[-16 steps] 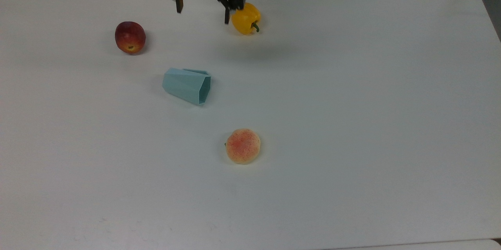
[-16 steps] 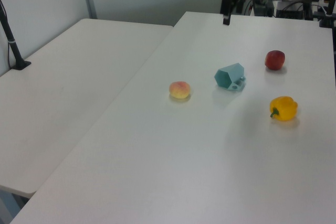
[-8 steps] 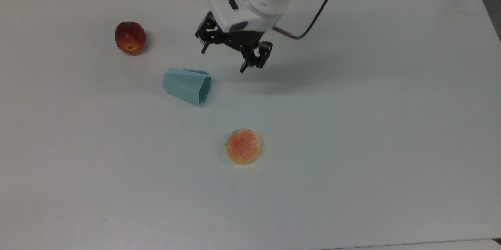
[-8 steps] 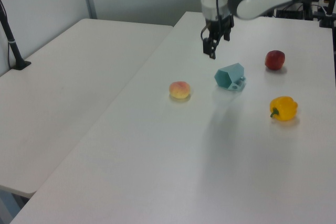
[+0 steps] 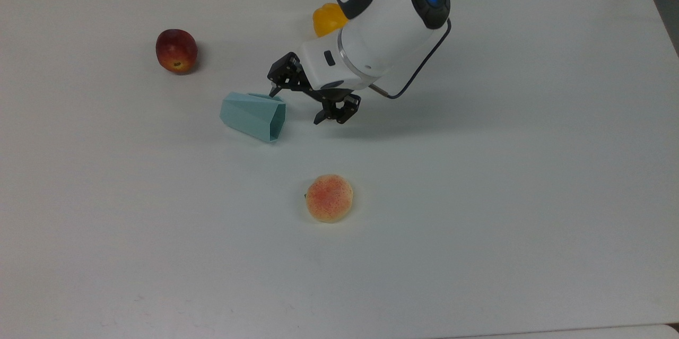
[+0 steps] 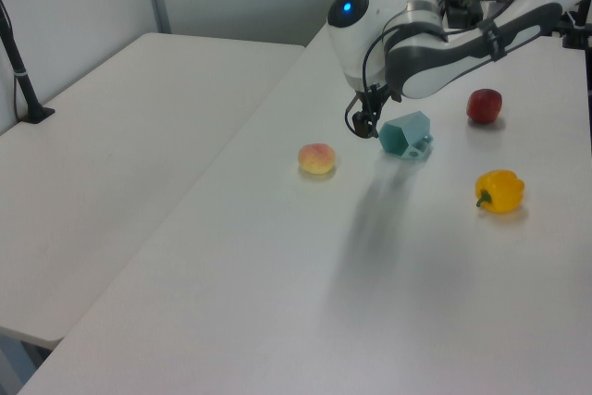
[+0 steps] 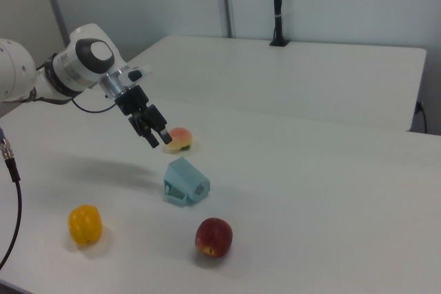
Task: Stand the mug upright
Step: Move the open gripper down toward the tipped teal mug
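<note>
While mug (image 5: 253, 115) lies sideways, open empty tool (image 5: 297, 106) beside rim, peach (image 5: 329, 198) near, apparently unobstructed.

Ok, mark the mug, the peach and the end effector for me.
mug (image 5: 249, 116), top view, its upper side wall.
peach (image 5: 329, 198), top view, middle of the fruit.
end effector (image 5: 299, 105), top view, midway between its fingertips.
</note>
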Controlling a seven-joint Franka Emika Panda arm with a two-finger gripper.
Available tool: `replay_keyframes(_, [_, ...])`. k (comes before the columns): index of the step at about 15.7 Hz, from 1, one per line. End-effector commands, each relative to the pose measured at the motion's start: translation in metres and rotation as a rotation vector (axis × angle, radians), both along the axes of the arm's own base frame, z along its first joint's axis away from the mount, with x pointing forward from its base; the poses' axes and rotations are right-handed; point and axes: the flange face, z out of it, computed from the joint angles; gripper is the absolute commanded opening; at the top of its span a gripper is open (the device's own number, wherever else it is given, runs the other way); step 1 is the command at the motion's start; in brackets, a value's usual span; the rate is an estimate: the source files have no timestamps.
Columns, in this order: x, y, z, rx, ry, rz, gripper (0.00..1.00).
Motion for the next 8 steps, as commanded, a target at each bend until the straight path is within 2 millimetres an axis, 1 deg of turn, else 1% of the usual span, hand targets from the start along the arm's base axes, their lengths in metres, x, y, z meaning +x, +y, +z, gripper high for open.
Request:
replay_keyframes(1, [-0.007,-0.009,-0.029,-0.04,0.014,0.007,1.0])
replay_keyframes(2, [-0.009,-0.01,-0.035,-0.042,0.024,0.011,1.0])
replay_keyframes(5, [-0.009,-0.021,-0.043,-0.045,0.032,-0.001,1.0])
replay_keyframes(7, [-0.008,-0.033,-0.046,-0.064,0.037,-0.008,1.0])
replay_keyframes(8, [-0.008,-0.043,-0.047,-0.07,0.041,-0.019,1.0])
